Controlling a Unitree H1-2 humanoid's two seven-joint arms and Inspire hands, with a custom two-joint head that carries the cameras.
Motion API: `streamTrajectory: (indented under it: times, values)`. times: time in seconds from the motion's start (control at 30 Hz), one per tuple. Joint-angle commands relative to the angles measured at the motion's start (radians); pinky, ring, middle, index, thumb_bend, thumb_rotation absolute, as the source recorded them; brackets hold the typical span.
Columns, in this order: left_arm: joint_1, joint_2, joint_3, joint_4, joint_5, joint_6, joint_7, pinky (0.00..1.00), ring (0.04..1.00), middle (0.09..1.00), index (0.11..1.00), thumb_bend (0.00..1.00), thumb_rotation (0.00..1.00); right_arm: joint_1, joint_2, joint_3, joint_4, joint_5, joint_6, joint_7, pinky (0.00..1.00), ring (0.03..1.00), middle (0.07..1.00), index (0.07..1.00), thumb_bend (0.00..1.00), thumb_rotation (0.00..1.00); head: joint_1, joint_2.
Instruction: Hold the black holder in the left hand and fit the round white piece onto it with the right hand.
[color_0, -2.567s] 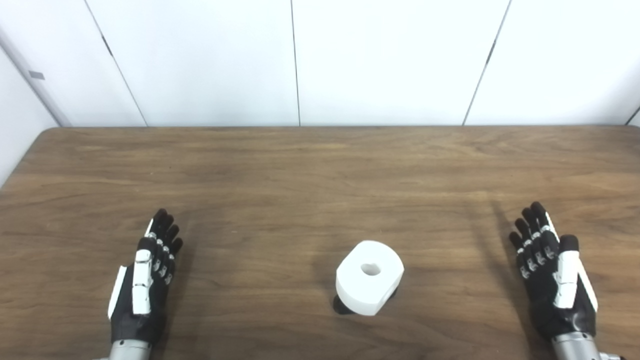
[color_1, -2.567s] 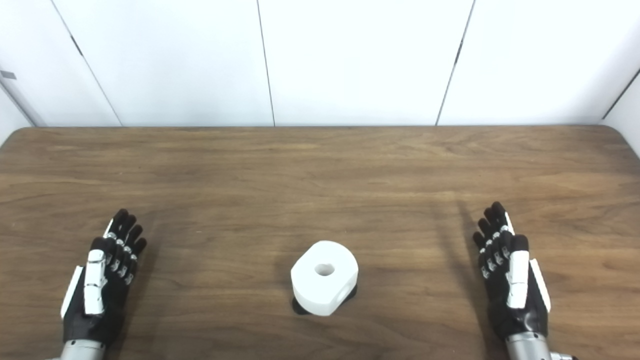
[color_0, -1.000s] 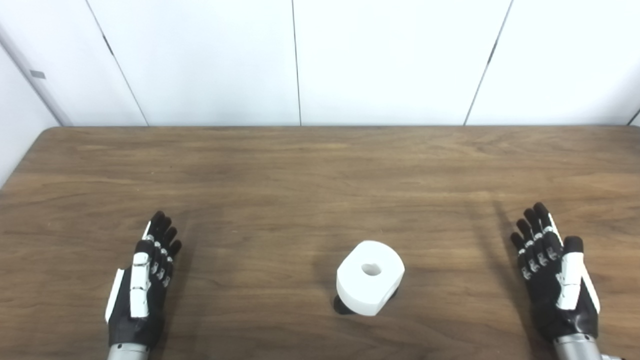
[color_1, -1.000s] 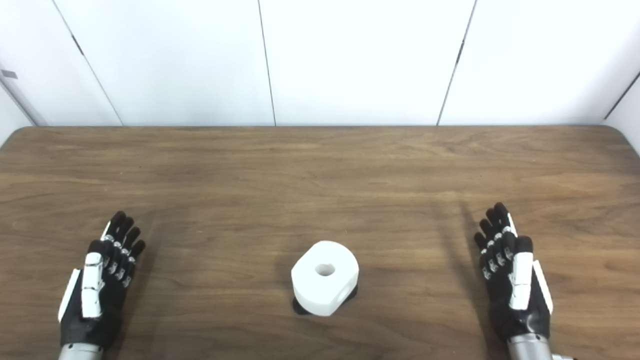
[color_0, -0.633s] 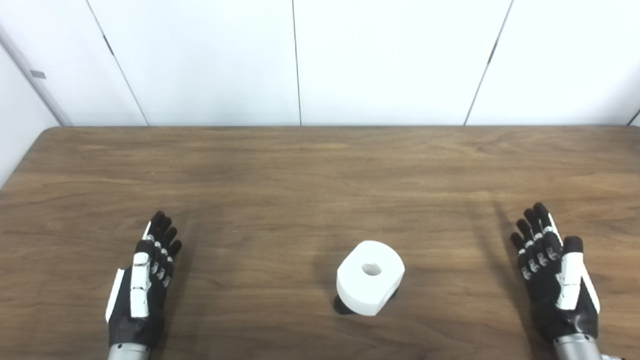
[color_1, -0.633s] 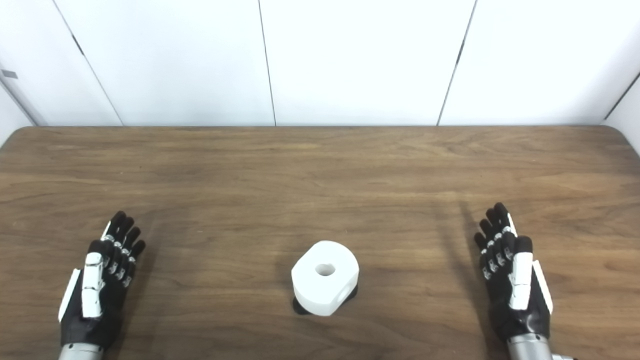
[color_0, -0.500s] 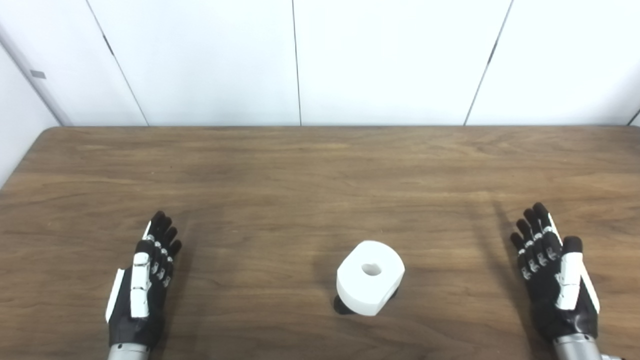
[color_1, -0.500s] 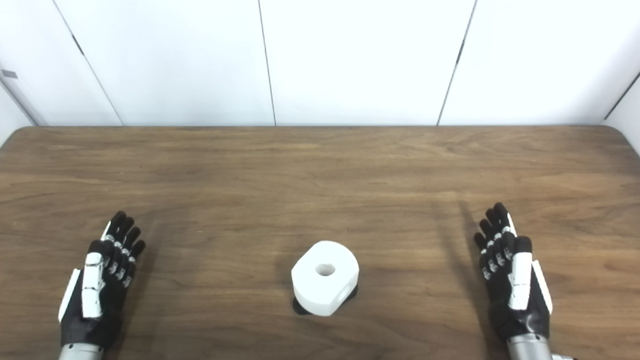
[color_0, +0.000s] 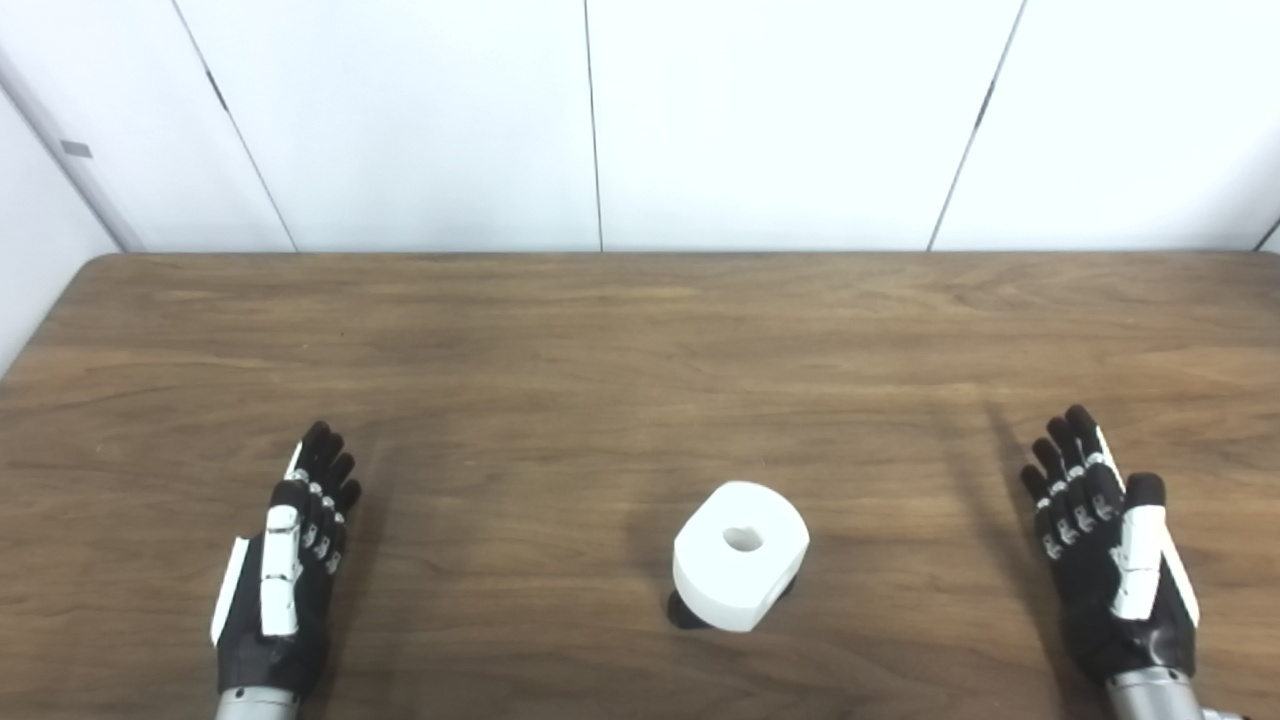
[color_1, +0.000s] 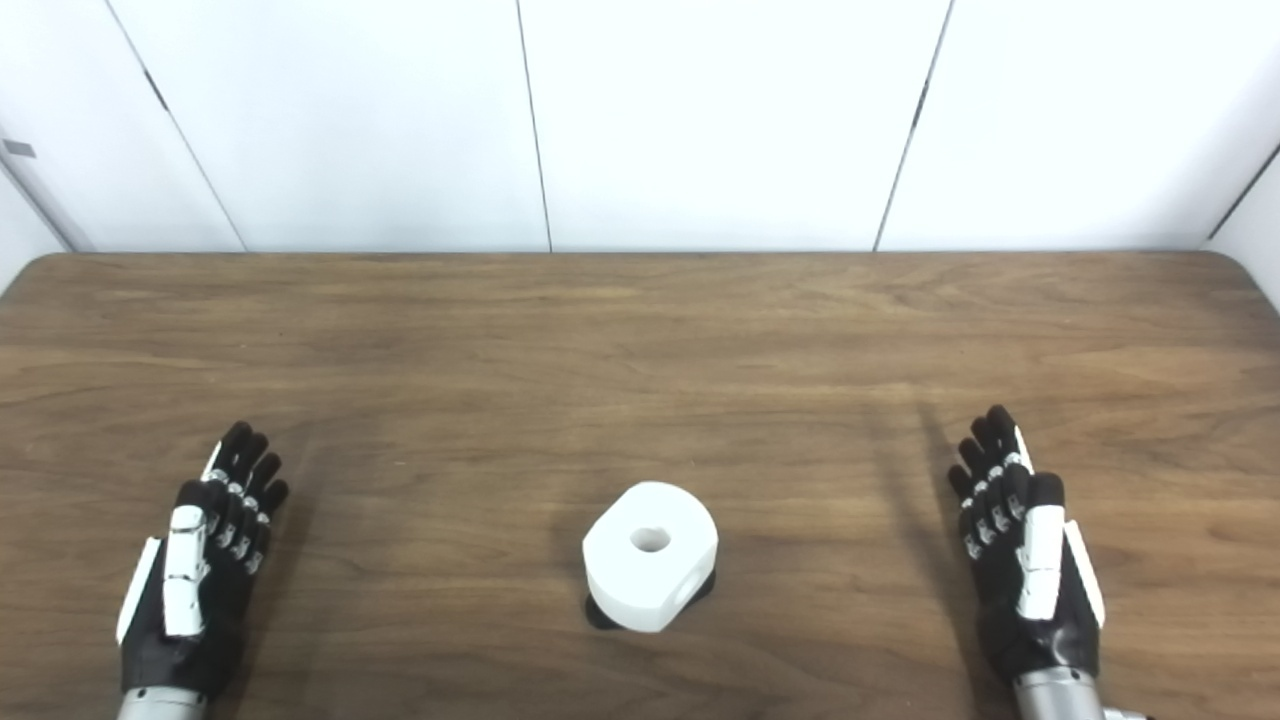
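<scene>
The round white piece (color_0: 741, 555) sat on the wooden table (color_0: 640, 330) near its front edge, a little to the right of the middle, with a small hole in its top face turned upward. Only a thin dark sliver of the black holder (color_0: 684, 612) showed, peeking out from under the lower left and right rim of the white piece, so the white piece appeared to rest already on top of the holder; how firmly the two were joined could not be told. The left hand (color_0: 285, 570) hovered thumb side up and released near the front left of the table, fingers stretched forward and holding nothing. The right hand (color_0: 1112, 555) hovered the same way near the front right, also released and empty. Both hands were well apart from the stacked parts, which stood between them. The stack lay to the right of the left hand and to the left of the right hand, at about the same depth as the palms. The right hand looked slightly nearer to it than the left. The piece had no clear long axis seen from above, being roughly round. Judging from this, any reach would have to go sideways and inward, with the left hand travelling the longer way to the holder's low, mostly hidden base.
</scene>
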Motion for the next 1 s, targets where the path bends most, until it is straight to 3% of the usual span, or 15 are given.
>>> streamTrajectory:
  times: [0.0,0.67,0.97]
  values:
    - [0.002,0.006,0.004,-0.031,-0.006,-0.004,0.001,1.00,1.000,1.000,1.000,0.51,1.00,0.025,0.025,-0.002,0.006,0.014,0.005,-0.005,1.00,1.000,1.000,0.989,0.59,1.00,0.006,0.005]
    - [-0.015,0.006,0.011,0.010,-0.002,-0.031,0.003,1.00,1.000,1.000,1.000,0.53,1.00,0.011,0.029,0.007,0.038,-0.015,-0.015,-0.007,1.00,1.000,0.995,0.982,0.59,1.00,-0.015,-0.008]
    - [-0.021,0.001,0.014,0.021,-0.007,-0.032,0.000,1.00,1.000,1.000,1.000,0.52,1.00,0.003,0.033,0.010,0.060,-0.030,-0.036,-0.003,1.00,1.000,1.000,0.995,0.58,1.00,-0.016,-0.039]
